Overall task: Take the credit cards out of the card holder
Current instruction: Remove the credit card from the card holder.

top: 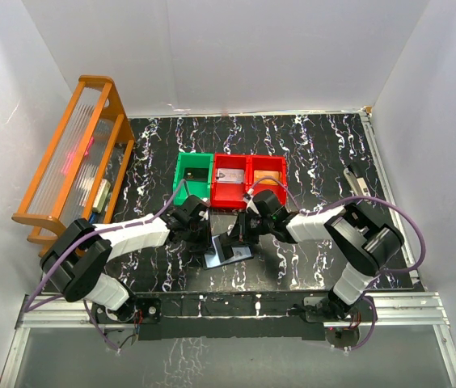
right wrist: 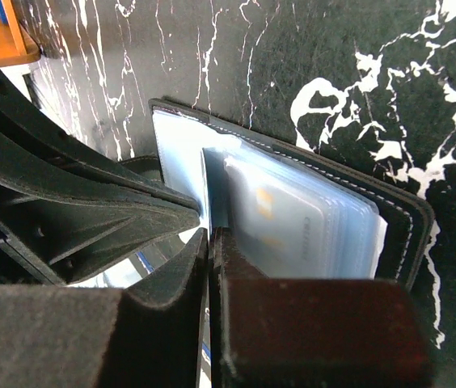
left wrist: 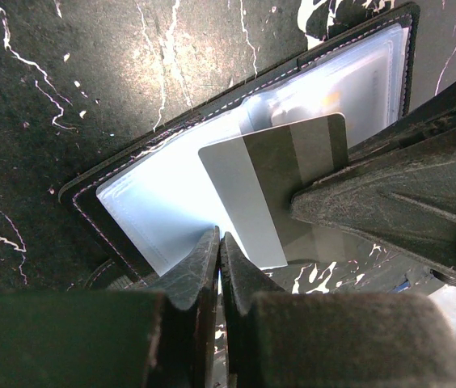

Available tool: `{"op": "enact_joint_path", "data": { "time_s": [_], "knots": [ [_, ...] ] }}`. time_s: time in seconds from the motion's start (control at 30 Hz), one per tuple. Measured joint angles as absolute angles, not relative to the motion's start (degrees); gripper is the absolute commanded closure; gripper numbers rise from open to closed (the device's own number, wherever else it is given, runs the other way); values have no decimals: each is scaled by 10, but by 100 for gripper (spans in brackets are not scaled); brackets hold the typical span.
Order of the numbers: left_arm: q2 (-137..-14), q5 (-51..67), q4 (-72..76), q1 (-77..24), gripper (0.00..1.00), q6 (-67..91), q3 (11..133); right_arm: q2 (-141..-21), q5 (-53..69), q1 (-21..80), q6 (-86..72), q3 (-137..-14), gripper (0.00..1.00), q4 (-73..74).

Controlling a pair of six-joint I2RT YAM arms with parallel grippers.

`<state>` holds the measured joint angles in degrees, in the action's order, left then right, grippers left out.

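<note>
Black fingers of the left hand (left wrist: 218, 242) are pressed tight together. Their tips meet at the near edge of the card holder (left wrist: 155, 202); whether they pinch a sleeve there cannot be told. The right hand (right wrist: 209, 238) is clenched on one card (left wrist: 252, 186), which is pale with a dark stripe and gripped at one edge. This card stands partly out of the holder near the centre fold, tilted up off the panels. Both hands sit just beside each other over the holder.

The card holder lies open on the bench (left wrist: 66, 97). Its outside is dark with a stitched edge, and its two inner panels are light blue. The panel on the right hand's side carries a stack of clear sleeves (right wrist: 309, 218) with more cards (right wrist: 264, 198) inside.

Beyond the holder, a green bin (top: 193, 179) and two red bins (top: 248, 182) stand in a row, touching. A wooden rack (top: 74, 162) stands at the left edge of the bench.
</note>
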<state>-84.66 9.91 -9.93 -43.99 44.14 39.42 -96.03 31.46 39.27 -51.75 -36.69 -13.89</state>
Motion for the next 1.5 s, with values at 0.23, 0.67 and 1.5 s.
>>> {"op": "enact_joint_path", "data": {
  "time_s": [0.23, 0.67, 1.5],
  "knots": [
    [-847, 98, -102, -440, 99, 441, 396, -947, 305, 393, -512, -365, 100, -131],
    [-847, 96, -105, -440, 99, 441, 397, -929, 299, 392, -514, -346, 80, -125],
    [-847, 96, -105, -440, 100, 441, 397, -922, 301, 392, -512, -346, 88, -109]
  ]
}}
